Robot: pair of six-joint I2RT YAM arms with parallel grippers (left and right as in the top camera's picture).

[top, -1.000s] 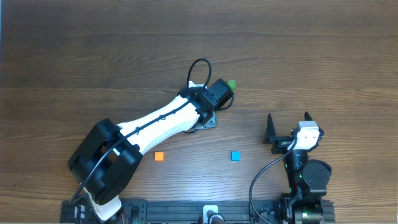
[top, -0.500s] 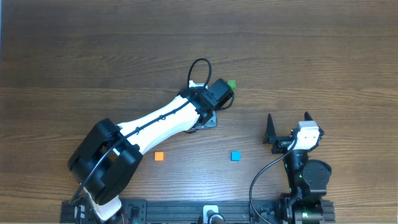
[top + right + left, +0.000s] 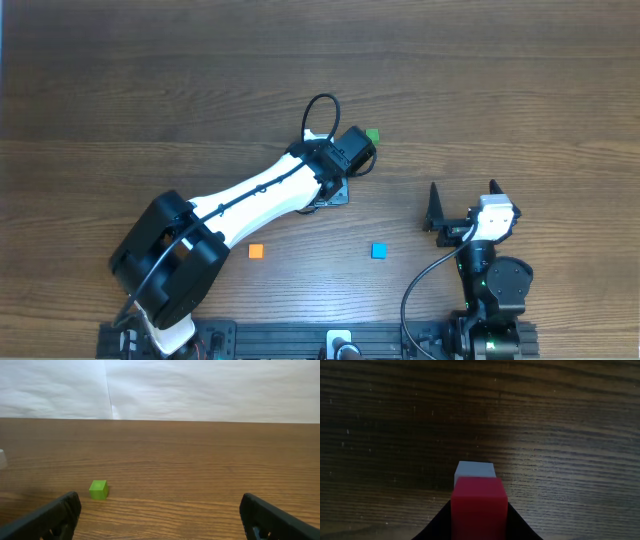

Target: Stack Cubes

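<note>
The left gripper (image 3: 479,512) holds a red cube (image 3: 479,505) tight, close to a grey cube (image 3: 475,468), and the right gripper (image 3: 464,188) sits with jaws wide open.

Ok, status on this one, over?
Left gripper shut on red cube, pale cube just beyond it. Right gripper open, off to the side. Loose on table: green cube, orange cube, blue cube. Nothing blocking.

Left arm (image 3: 262,192) spans mid-table, crowding green cube (image 3: 373,135).
</note>
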